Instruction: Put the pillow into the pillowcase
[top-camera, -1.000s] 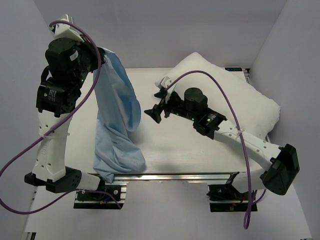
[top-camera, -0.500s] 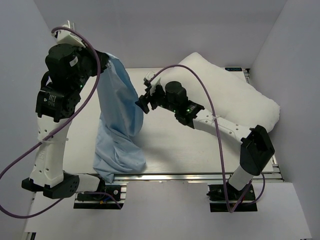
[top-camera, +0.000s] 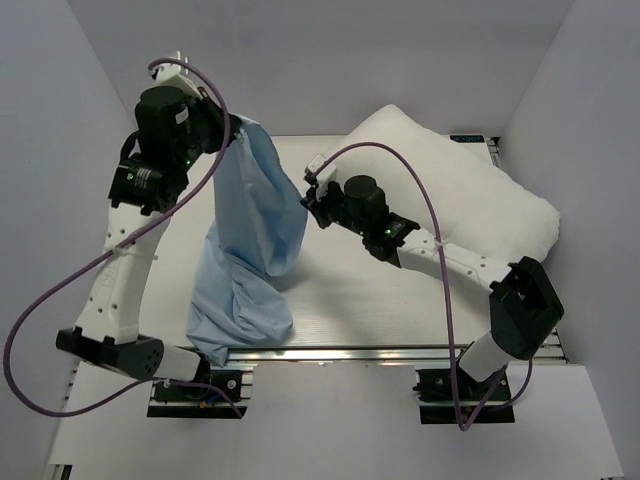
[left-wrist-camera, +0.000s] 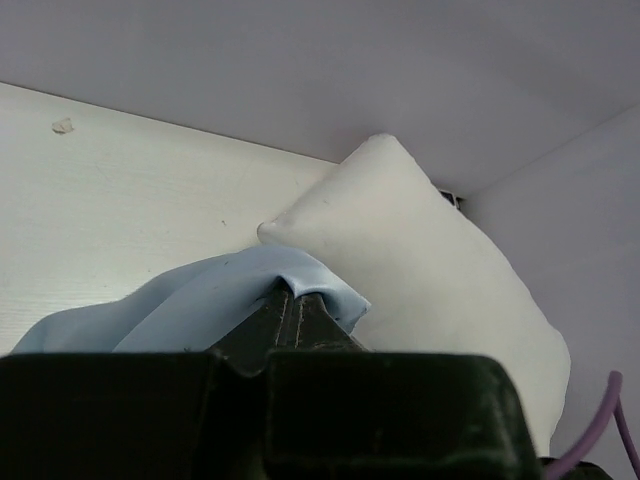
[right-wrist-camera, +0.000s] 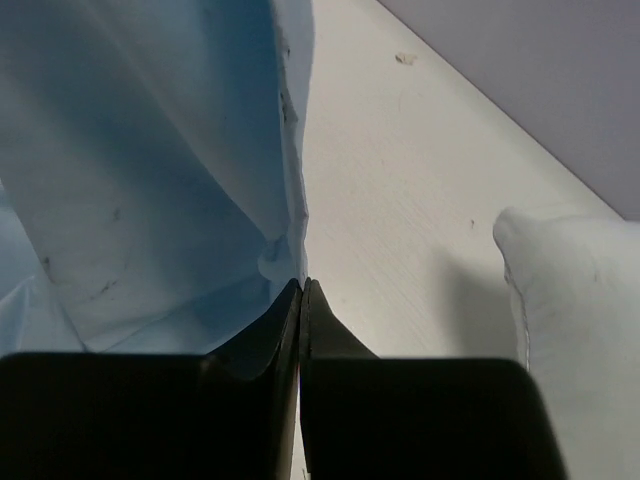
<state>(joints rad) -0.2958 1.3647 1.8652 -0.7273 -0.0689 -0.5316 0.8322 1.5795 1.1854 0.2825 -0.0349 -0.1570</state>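
The light-blue pillowcase (top-camera: 250, 230) hangs from my raised left gripper (top-camera: 236, 131), which is shut on its top edge. Its lower part bunches on the table near the front edge. In the left wrist view the cloth (left-wrist-camera: 180, 305) drapes over the closed left gripper (left-wrist-camera: 293, 292). My right gripper (top-camera: 311, 196) is shut at the pillowcase's right edge. In the right wrist view the cloth's (right-wrist-camera: 150, 150) hem runs down into the pinched right gripper (right-wrist-camera: 302, 283). The plump white pillow (top-camera: 460, 190) lies at the back right, apart from both grippers, and shows in both wrist views (left-wrist-camera: 420, 250) (right-wrist-camera: 580, 290).
The white table (top-camera: 340, 290) sits in a walled grey booth. Purple cables loop from both arms. A metal rail runs along the table's front edge (top-camera: 350, 352). The pillow overhangs the table's right side.
My right arm dipped slightly beside the pillowcase's right edge and its jaws went from open to shut there. The left arm shifted right and down, carrying the hanging cloth along.
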